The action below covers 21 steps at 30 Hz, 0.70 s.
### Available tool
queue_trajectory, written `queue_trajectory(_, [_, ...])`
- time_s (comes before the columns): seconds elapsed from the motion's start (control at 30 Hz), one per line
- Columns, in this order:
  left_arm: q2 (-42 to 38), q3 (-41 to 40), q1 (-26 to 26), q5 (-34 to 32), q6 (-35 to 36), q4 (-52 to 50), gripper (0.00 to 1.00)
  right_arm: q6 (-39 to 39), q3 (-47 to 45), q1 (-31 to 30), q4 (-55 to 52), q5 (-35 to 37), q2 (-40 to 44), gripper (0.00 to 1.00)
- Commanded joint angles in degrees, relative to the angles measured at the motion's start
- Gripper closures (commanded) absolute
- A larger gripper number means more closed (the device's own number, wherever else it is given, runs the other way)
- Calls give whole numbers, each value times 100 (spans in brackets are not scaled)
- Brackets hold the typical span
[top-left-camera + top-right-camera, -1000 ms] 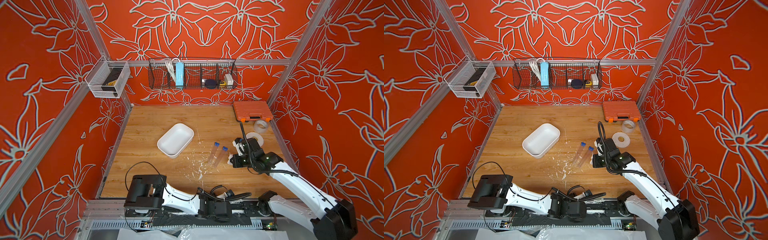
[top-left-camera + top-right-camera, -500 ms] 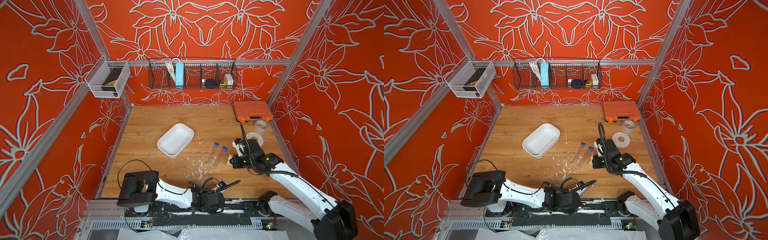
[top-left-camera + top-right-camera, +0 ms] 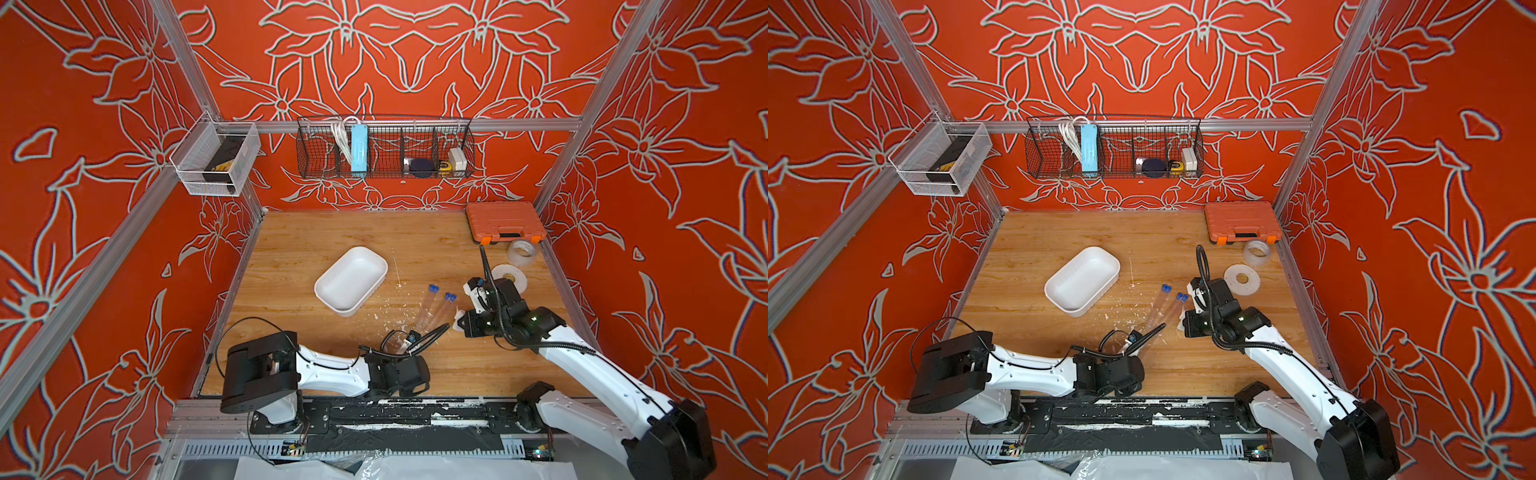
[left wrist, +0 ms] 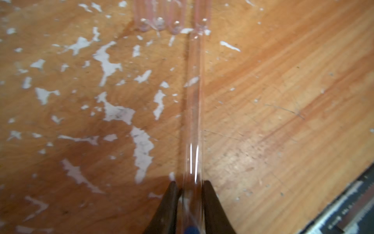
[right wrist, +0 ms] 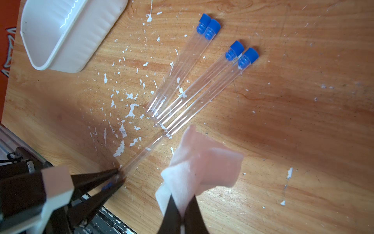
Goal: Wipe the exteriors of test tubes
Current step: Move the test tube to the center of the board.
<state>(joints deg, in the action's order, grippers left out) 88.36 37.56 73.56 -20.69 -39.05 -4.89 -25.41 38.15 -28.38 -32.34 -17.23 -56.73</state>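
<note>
While our left gripper clamps a tube near the bench's front edge and right gripper pinches tissue, we're carrying the tube left; next, likely: move it further left, away from the tissue.

A white rectangular plastic tray lies on the white-flecked wooden desk; an orange plastic case sits at the far corner, a clear tape roll just beside it.

The test tubes lie between tray and tape roll.
</note>
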Motion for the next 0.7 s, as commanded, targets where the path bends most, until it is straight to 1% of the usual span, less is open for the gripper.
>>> queue_trajectory(0.0, [38, -300, -356, -119, -200, -900, 74, -54, -89, 45, 113, -96, 4, 100])
queue_trajectory(0.17, [-91, -404, -603, -63, -70, -802, 71, -34, -101, 48, 57, -62, 65, 100])
queue_trajectory(0.4, [-329, -454, -632, 62, -83, -1083, 54, -43, -154, 43, 118, -130, 57, 100])
queue_trajectory(0.53, [-664, -753, -632, 254, -240, -1234, 44, -61, -210, 45, 174, -147, 92, 100])
queue_trajectory(0.67, [-879, -1036, -630, 421, -349, -1190, 42, -95, -288, 43, 295, -198, 91, 100])
